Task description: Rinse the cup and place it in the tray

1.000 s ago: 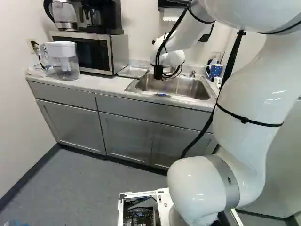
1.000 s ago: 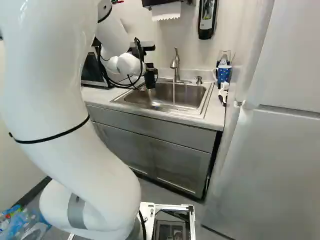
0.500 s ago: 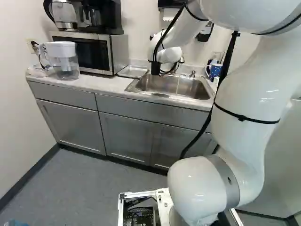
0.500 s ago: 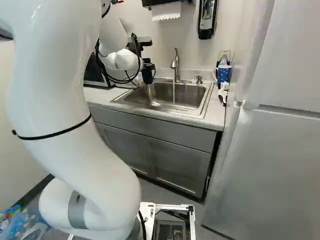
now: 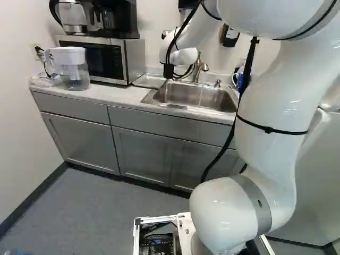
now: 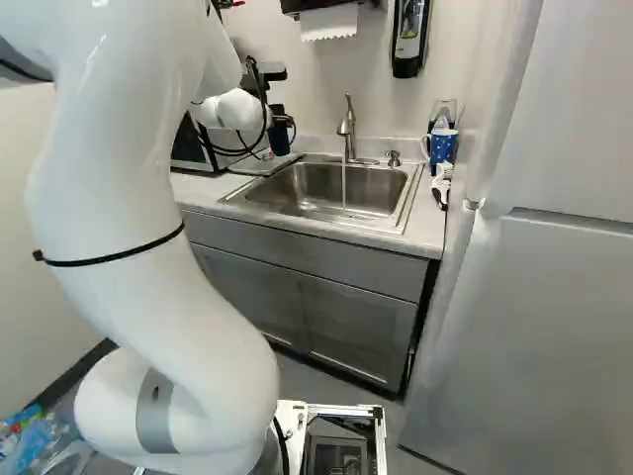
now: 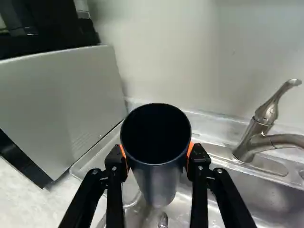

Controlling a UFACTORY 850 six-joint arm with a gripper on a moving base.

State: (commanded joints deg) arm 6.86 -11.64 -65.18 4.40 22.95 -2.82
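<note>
The dark cup [image 7: 159, 183] is held in the air, mouth up, near the left edge of the sink [image 6: 406, 213] and just right of the tray [image 6: 259, 166]; it is pinched by the gripper [image 6: 279, 119], whose fingers are kept apart by the cup's width, with an orange pad [image 7: 123, 154] pressed on each side. The cup's dark inside is shown only in the wrist view; in the right base view, running water [image 6: 343, 185] is seen falling from the tap [image 6: 348, 129] into the sink, and the fridge [image 6: 554, 327] is seen right of the sink; the clear jug [image 5: 74, 76] is shown only in the left base view, far left of the sink. The tray is set just left of the sink; the microwave [image 5: 134, 58] is set left of both, so that side is blocked by its wall; the blue mug [image 6: 443, 146] is found behind the sink's right end.
</note>
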